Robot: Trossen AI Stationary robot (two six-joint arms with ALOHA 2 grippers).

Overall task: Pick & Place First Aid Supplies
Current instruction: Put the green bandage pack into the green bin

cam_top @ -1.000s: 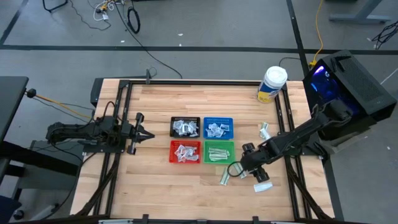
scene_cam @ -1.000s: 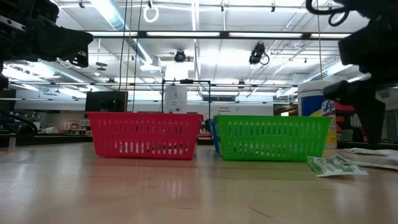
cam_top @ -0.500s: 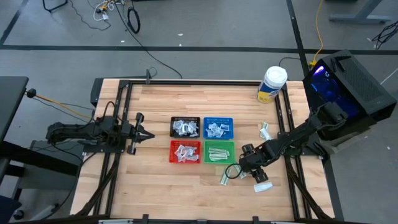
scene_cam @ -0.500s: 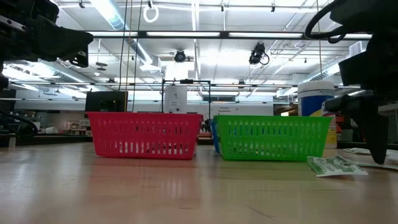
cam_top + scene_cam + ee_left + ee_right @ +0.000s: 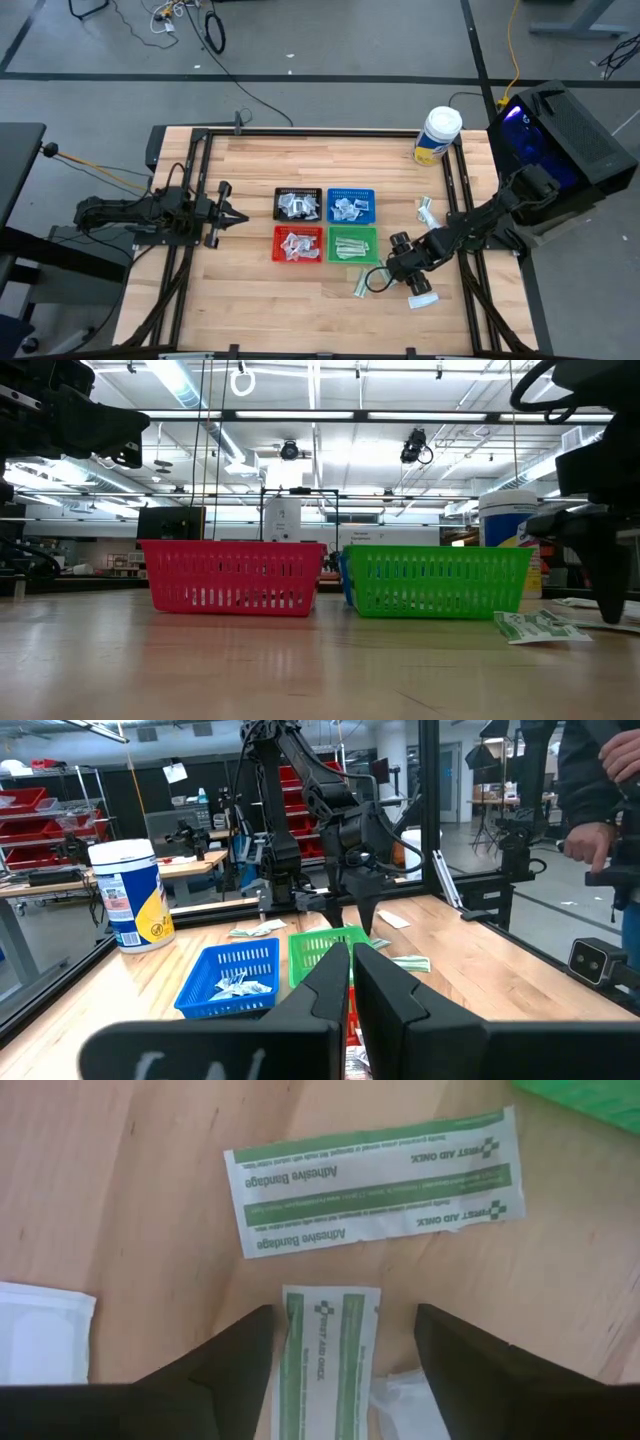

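Observation:
Two narrow white-and-green packets lie flat on the wood just near of the green tray (image 5: 352,244). One is the long packet (image 5: 375,1180). The other is a shorter packet (image 5: 325,1365), also visible from above (image 5: 360,284). My right gripper (image 5: 345,1320) points down over them, open, with a finger on either side of the shorter packet and a gap on both sides. A white packet (image 5: 40,1330) lies beside it. My left gripper (image 5: 240,216) waits shut and level at the table's left. Several more packets fill the trays.
The black tray (image 5: 298,204), blue tray (image 5: 351,205) and red tray (image 5: 298,244) stand with the green one in a square mid-table. A white jar with a yellow label (image 5: 437,136) stands at the far right. Loose packets (image 5: 425,210) and a white packet (image 5: 422,300) lie on the right side.
My right gripper has sunk a little toward the packets near the green tray and tipped slightly steeper. The packets have stayed where they lay.

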